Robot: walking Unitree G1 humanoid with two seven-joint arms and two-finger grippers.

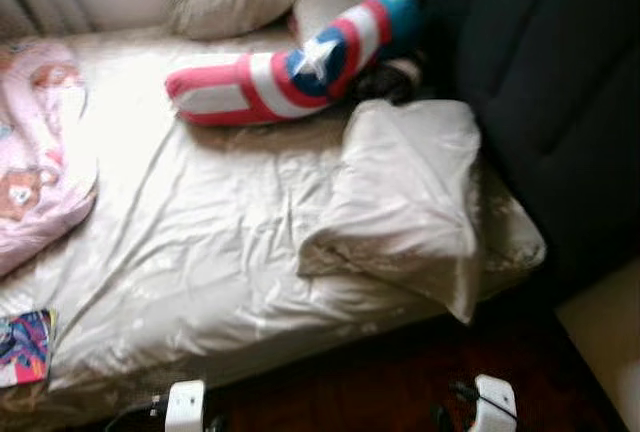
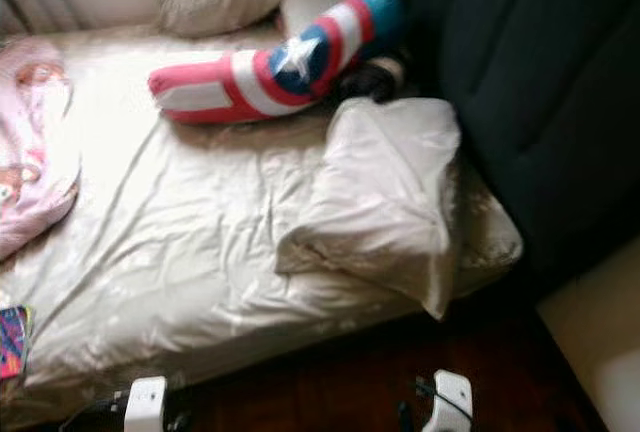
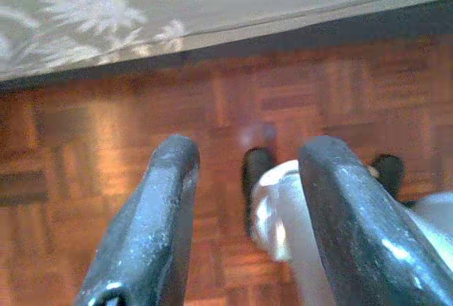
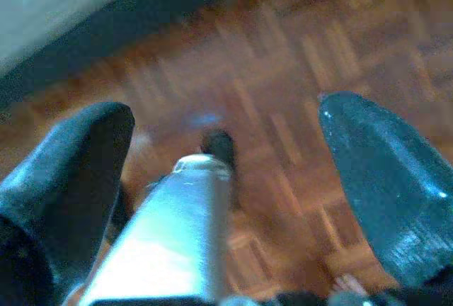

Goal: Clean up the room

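1. Bed [image 1: 200, 252] with a shiny cream sheet is the biggest thing we see, and it stands next to a dark padded wall [image 1: 540, 72]
2. We see a pink blanket [image 1: 35, 142] with little bears on it lying on the left part of the bed
3. We see a cream pillow [image 1: 410, 192] lying on the right part of the bed, close to the edge
4. A long red, white and blue pillow [image 1: 300, 62] with a white star lies behind it, near two more pillows at the far end
5. A small bright book [image 1: 25, 345] lies at the near left edge of the bed
6. Our left gripper [image 3: 244, 200] hangs over the brown wood floor [image 3: 85, 143] with its fingers spread apart and nothing between them
7. Our right gripper [image 4: 226, 178] hangs over the same floor, spread wide too, and holds nothing
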